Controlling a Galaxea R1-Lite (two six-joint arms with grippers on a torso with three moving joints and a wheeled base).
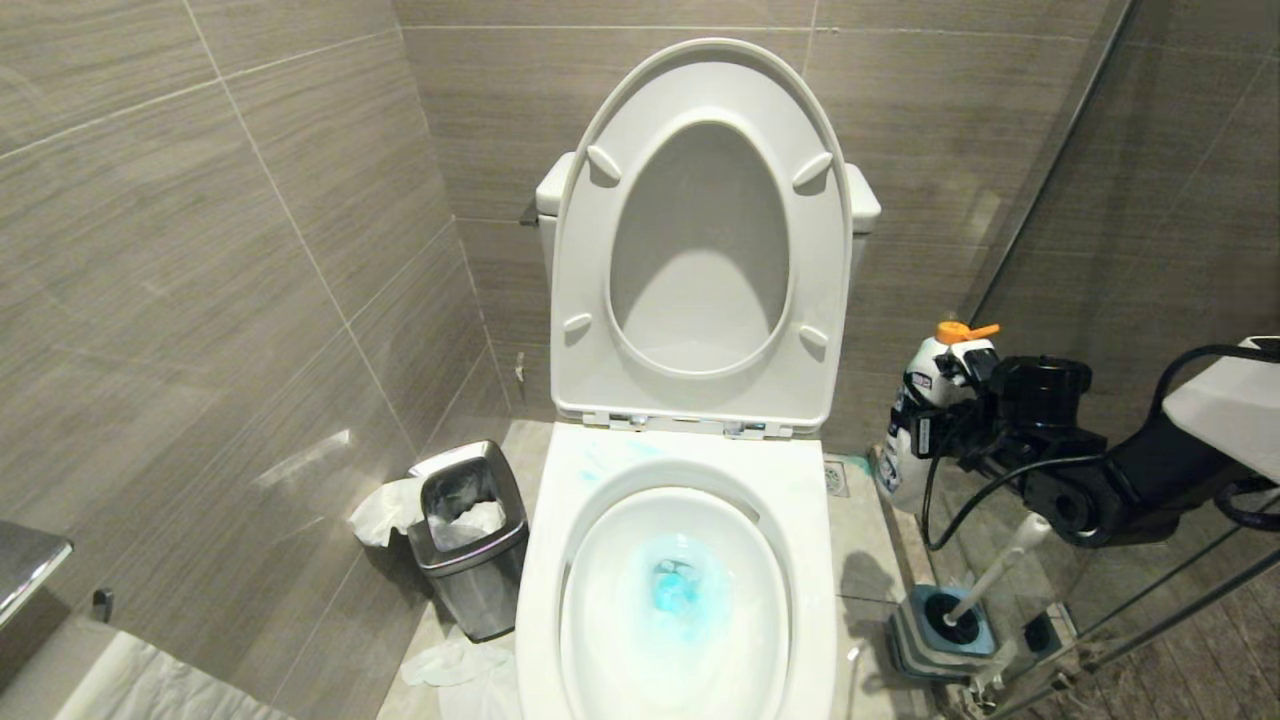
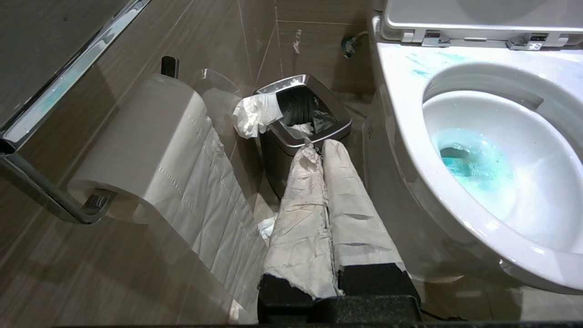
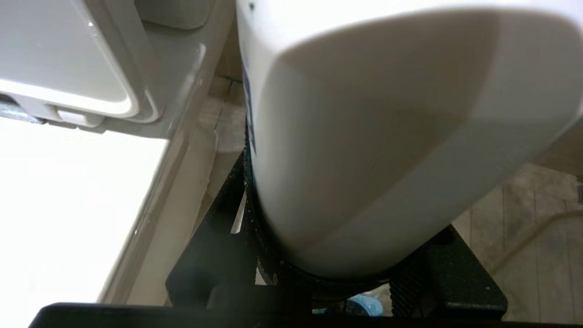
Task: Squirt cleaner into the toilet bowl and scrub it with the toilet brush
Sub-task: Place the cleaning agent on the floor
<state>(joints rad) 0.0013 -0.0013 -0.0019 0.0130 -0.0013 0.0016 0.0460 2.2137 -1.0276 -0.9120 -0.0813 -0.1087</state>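
Observation:
The toilet bowl stands in the middle with its seat and lid raised. Blue liquid pools at the bowl's bottom and streaks the back rim. To its right my right gripper is shut on the cleaner, a white bottle with an orange cap, held upright. This bottle fills the right wrist view between the black fingers. Just below, the toilet brush leans in its square holder. My left gripper, with pale wrapped fingers, is shut on nothing beside the bowl.
A steel waste bin with paper spilling out stands left of the toilet, and tissue lies on the floor before it. A paper roll hangs on the left wall. A glass partition closes the right side.

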